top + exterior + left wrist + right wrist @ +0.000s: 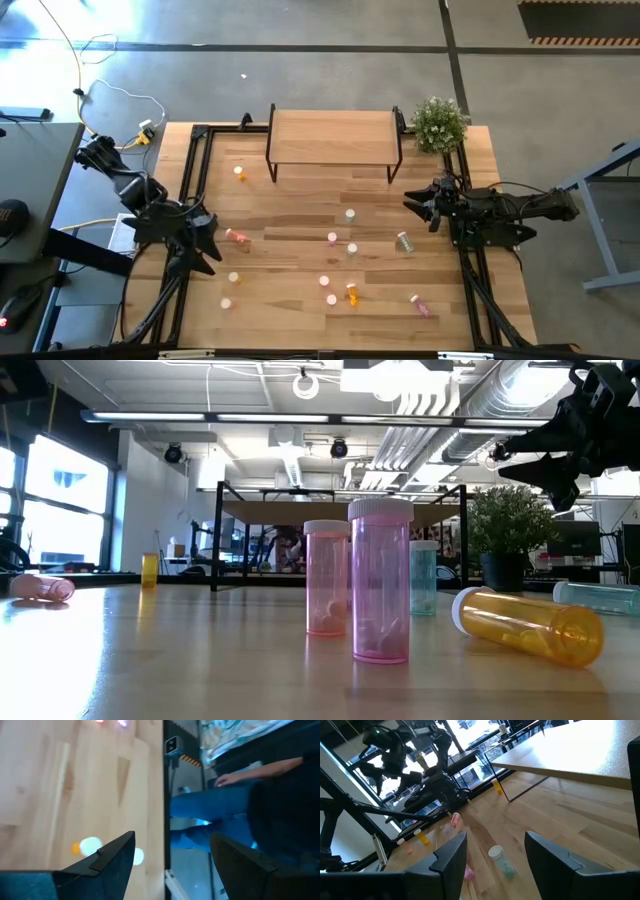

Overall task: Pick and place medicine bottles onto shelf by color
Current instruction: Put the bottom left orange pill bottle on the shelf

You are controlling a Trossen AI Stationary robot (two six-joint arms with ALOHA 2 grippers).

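Observation:
Several tiny white-capped medicine bottles (332, 238) are scattered over the tabletop, orange, pink and pale green, some upright and some lying on their sides. The low view shows two upright pink ones (380, 590) and an orange one lying down (530, 625). The light-wood shelf (330, 135) stands on black legs near the far edge, with nothing on its board. My left gripper (205, 245) hangs open over the table's left edge, beside a lying pink bottle (236, 236). My right gripper (420, 205) is open above the right side, near a lying green bottle (404, 241).
A potted plant (440, 124) stands at the far right corner beside the shelf. A black metal frame (195, 160) runs along the table's edges. A person in jeans (215, 810) shows off the table in the left wrist view. Bare wood lies between shelf and bottles.

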